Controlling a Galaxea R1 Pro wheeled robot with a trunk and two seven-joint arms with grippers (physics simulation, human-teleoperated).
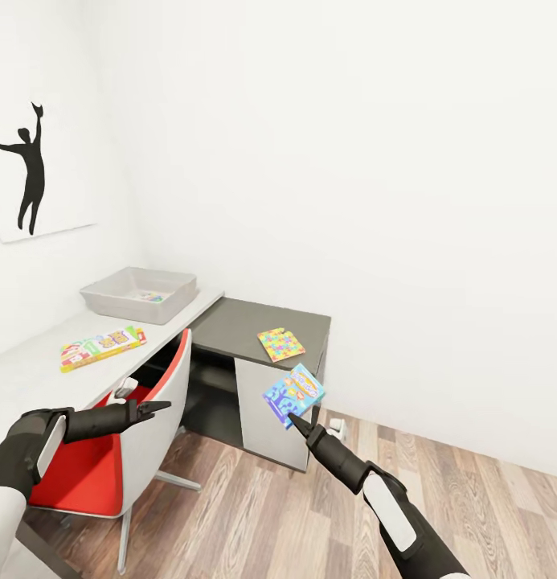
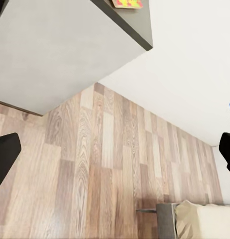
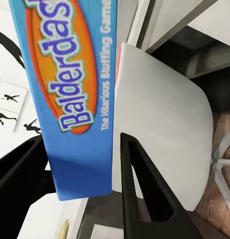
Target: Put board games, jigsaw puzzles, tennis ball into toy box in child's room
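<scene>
White walls and a wood-plank floor enclose the scene; a black silhouette sports picture hangs on the wall at the left of the head view.

Long L-shaped desk: light grey top, dark grey corner section, white drawer front below the corner.

Shallow pale grey plastic toy box: sloping sides, standing on the light grey top near the wall. Some small colourful item lies inside; its kind cannot be told.

Flat colourful board game box: lies on the light grey top, nearer the robot than the toy box.

Thin squarish jigsaw puzzle sheet: interlocking yellow, pink, blue and green pieces, flat on the dark grey corner section.

Red chair with a white shell back: stands at the desk, just beside the left arm.

Right gripper: clamped on the lower edge of a blue printed board game box, held tilted in the air in front of the desk corner. In the right wrist view the box face shows an orange oval with the title "Balderdash", the box sitting between the two black fingers.

Left gripper: fingers parted, holding nothing, held over the red chair.
</scene>
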